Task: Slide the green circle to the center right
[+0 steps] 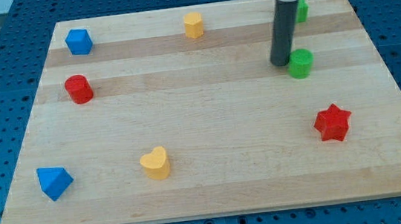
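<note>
Camera view: one look down at a wooden worktop (214, 170) with small blocks on it.
Green circle: the green circle (301, 63) sits toward the view's top right of the worktop.
My tip: my tip (280, 63) touches or nearly touches the green circle's left side.
Why there: I think a push from that side would send it toward the view's right.
Fingers: there are none, only a dark rod, so nothing is held.
Other green block: a green block (301, 10) peeks out above the green circle, partly hidden; I cannot tell its shape.
Red star: the red star (333, 123) lies below the green circle, well apart.
Watch out: the push may make the green circle slip off my tip.
</note>
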Robot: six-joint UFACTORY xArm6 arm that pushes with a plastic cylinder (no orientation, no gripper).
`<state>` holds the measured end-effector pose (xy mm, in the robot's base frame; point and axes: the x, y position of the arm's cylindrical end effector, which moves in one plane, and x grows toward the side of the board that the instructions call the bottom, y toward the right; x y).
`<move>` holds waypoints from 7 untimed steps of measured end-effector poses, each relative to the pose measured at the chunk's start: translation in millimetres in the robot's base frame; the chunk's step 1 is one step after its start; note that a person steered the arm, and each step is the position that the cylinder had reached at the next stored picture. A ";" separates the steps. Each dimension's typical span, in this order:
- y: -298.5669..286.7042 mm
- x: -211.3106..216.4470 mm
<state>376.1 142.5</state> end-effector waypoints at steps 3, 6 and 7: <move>22.6 0.0; -85.9 3.7; -101.6 3.9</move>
